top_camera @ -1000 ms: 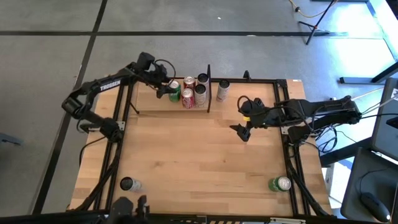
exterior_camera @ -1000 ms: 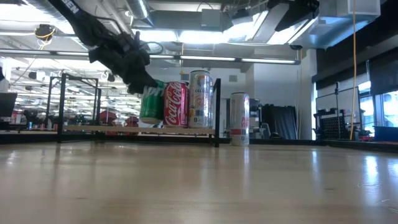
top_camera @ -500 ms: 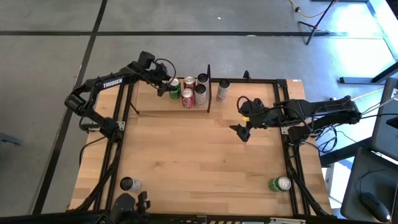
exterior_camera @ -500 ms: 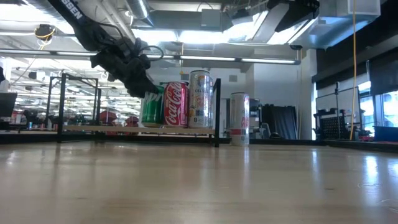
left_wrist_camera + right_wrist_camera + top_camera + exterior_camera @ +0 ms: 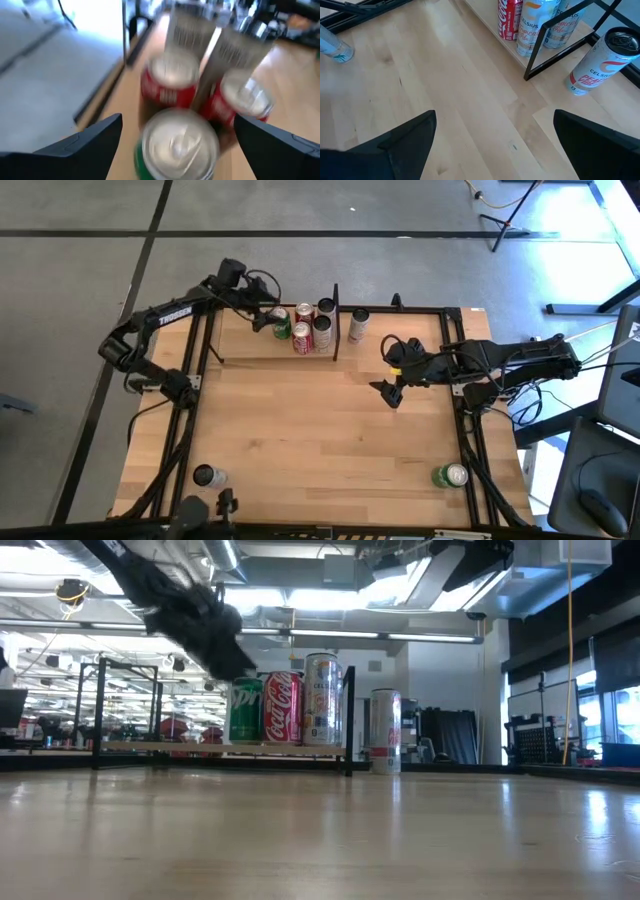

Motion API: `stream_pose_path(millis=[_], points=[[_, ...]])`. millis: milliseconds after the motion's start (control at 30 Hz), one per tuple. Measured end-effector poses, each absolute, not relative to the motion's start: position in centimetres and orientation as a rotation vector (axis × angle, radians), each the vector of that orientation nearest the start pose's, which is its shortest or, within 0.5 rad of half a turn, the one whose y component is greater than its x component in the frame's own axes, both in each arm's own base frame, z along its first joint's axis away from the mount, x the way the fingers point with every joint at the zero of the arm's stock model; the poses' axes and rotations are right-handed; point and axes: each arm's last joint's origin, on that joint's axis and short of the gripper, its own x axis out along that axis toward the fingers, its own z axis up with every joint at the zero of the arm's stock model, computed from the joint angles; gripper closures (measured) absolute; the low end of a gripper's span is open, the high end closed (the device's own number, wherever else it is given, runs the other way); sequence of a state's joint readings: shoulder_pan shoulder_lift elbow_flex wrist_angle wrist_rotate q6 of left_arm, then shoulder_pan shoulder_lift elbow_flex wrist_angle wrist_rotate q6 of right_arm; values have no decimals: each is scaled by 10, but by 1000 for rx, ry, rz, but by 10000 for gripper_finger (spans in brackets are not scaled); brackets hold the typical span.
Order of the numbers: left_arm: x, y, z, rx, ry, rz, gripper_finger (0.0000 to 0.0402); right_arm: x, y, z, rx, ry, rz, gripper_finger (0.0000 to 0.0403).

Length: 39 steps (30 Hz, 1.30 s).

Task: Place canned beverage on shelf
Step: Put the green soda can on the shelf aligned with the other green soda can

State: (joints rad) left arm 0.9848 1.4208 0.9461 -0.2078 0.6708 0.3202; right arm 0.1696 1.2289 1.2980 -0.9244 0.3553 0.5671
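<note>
A light-wood table [image 5: 320, 440] stands on a grey floor marked with dark lines; the low view looks across it into a large room with bright ceiling lights.

Near edge: a silver can with a dark top stands at the near left corner and a green can with a silver top [image 5: 451, 475] at the near right corner, well apart from each other.

Middle: the right gripper [image 5: 387, 393] hangs over bare wood on the right half of the table, touching nothing. In its wrist view the two dark fingers [image 5: 405, 137] stand wide apart with only tabletop between them.

Far edge: the shelf [image 5: 235, 345], a narrow wooden ledge framed by thin black rods, runs along the far left side and ends at a black upright divider post [image 5: 335, 320]. A green canned beverage [image 5: 282, 328] stands upright on the shelf, just beside two red cans [image 5: 302, 338]. Two taller silver cans [image 5: 323, 321] stand between the red cans and the post. A slim white can [image 5: 358, 325] stands on the tabletop past the post, outside the shelf.

The left gripper [image 5: 262, 321] hovers just beside and above the green can. In the left wrist view its fingers [image 5: 85, 145] are spread open on either side of the can top [image 5: 180, 142], clear of it.
</note>
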Motion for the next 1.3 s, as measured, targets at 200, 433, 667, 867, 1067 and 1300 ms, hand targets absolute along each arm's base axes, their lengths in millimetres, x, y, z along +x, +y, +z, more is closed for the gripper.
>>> stream_pose_path(millis=[200,433,667,867,1067,1300], points=[[175,218,313,-101,346,240,29,230,29,374,316,710,-377,15],[205,158,339,-100,271,-12,29,219,32,390,364,776,-242,15],[238,101,339,-185,304,-180,28,206,57,381,323,917,-186,15],[257,71,345,-185,257,-30,28,188,81,376,367,1011,-200,15],[264,53,344,-246,255,-7,28,173,106,376,352,955,-221,15],[269,30,345,-294,253,9,28,151,122,371,520,1081,-277,15]])
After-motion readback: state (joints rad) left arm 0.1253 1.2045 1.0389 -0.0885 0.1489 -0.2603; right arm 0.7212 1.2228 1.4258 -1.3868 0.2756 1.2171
